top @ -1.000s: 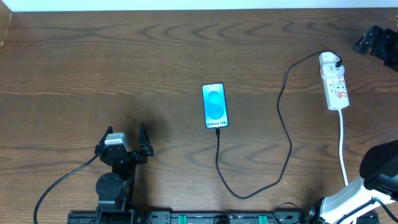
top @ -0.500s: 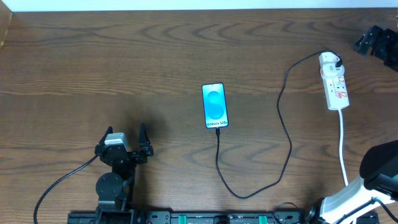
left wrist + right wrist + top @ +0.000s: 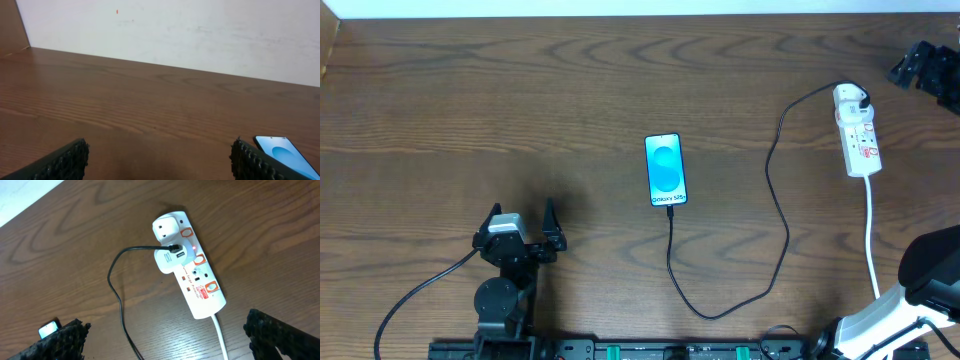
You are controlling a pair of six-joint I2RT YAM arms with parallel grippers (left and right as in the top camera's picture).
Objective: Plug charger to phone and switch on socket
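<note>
The phone (image 3: 665, 170) lies flat mid-table with its blue screen lit. The charger cable (image 3: 782, 215) runs from the phone's near edge, loops towards the front and climbs to the white adapter (image 3: 853, 97) in the socket strip (image 3: 861, 140) at the far right. In the right wrist view the socket (image 3: 197, 282) shows a small red light beside the adapter (image 3: 170, 259). My right gripper (image 3: 917, 66) hovers open above and beyond the socket, holding nothing. My left gripper (image 3: 523, 216) is open and empty at the front left, well away from the phone (image 3: 285, 151).
The socket's white cord (image 3: 871, 225) runs towards the front right, past the right arm's base (image 3: 932, 265). A black robot cable (image 3: 415, 295) trails at the front left. A white wall (image 3: 175, 30) borders the table's far edge.
</note>
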